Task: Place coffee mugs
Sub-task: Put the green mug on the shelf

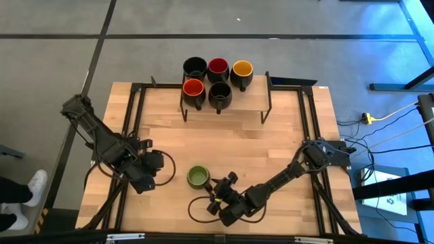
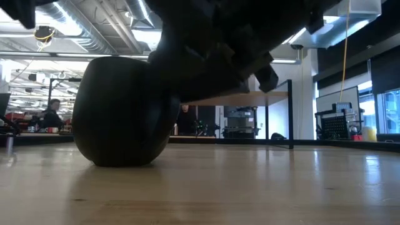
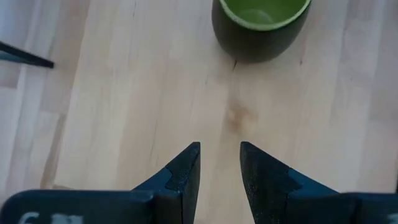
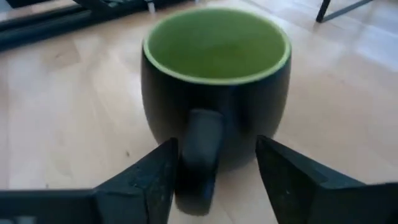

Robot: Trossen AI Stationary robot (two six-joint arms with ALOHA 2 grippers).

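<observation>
— What's on the wooden worktop [image 1: 224, 146], seen from above?

— Five coffee mugs [image 1: 215, 78] stand on the rack [image 1: 267, 102] at the far edge. The green mug [image 1: 197, 176] stands alone near me, between my grippers.

— And from worktop level?

— Just its dark side; no colour shows.

— Your left wrist?

— My left gripper [image 3: 219, 163] waits, jaws released, the mug well ahead.

— Your right?

— Only there: my right gripper [image 4: 216, 167], jaws apart either side of the handle [image 4: 199, 148]. I judge the pickup in hand; next, clench squarely.
</observation>
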